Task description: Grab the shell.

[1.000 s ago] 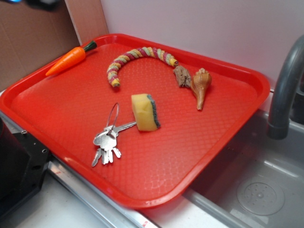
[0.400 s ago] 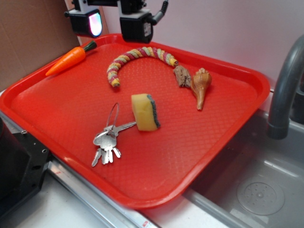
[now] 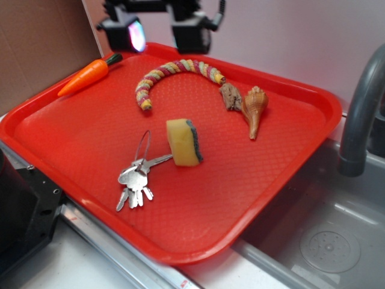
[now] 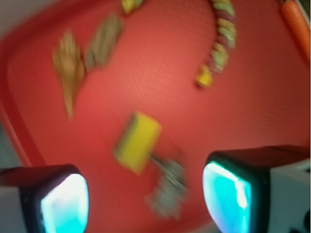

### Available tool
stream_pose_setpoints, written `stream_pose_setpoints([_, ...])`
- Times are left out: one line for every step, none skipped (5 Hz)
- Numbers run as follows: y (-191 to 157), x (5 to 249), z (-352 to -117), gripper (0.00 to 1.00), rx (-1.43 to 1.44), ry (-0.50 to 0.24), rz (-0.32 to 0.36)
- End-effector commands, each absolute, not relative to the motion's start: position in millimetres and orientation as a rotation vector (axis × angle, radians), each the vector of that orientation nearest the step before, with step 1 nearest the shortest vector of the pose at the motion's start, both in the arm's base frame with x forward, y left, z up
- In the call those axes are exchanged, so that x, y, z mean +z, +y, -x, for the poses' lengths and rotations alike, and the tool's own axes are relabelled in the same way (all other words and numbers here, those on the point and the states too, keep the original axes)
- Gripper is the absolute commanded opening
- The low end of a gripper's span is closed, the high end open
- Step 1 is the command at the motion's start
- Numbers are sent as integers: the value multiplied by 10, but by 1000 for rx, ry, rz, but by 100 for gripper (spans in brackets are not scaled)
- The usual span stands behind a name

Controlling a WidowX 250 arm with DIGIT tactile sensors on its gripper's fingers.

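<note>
The fingers point(image 3: 161, 33), spread wide and empty, have swung in over the tray's point(image 3: 313, 99) far edge, still well left of the untouched shell point(image 3: 254, 108).

Wrist view is smeared with motion blur — the shell point(image 4: 68, 68) is just a tan streak, no spiral or knobs to make out, and the dark chunk point(image 4: 101, 42) touching it on the right is a brownish smudge. Below the shell, the keys point(image 4: 167, 187) are a grey blob; can't count them. The carrot point(image 4: 297, 19), far right of the shell, runs off the frame edge. In the exterior view the gripper point(image 3: 161, 33), well left of the shell, is cropped at the top — arm unseen.
</note>
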State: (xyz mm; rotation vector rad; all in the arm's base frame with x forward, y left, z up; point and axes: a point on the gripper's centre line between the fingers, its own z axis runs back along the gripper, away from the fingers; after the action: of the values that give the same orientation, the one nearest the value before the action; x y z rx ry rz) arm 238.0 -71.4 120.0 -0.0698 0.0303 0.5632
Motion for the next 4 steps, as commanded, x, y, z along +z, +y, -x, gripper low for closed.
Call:
stream_pose_setpoints([-888, 848, -2967, 100, 579, -161, 65])
stream_pose_setpoints([-959, 678, -3207, 100, 506, -136, 59])
stream_pose_setpoints([-983, 550, -3419, 100, 474, -123, 49])
stream_pose_setpoints([-1037, 393, -3427, 100, 451, -83, 50])
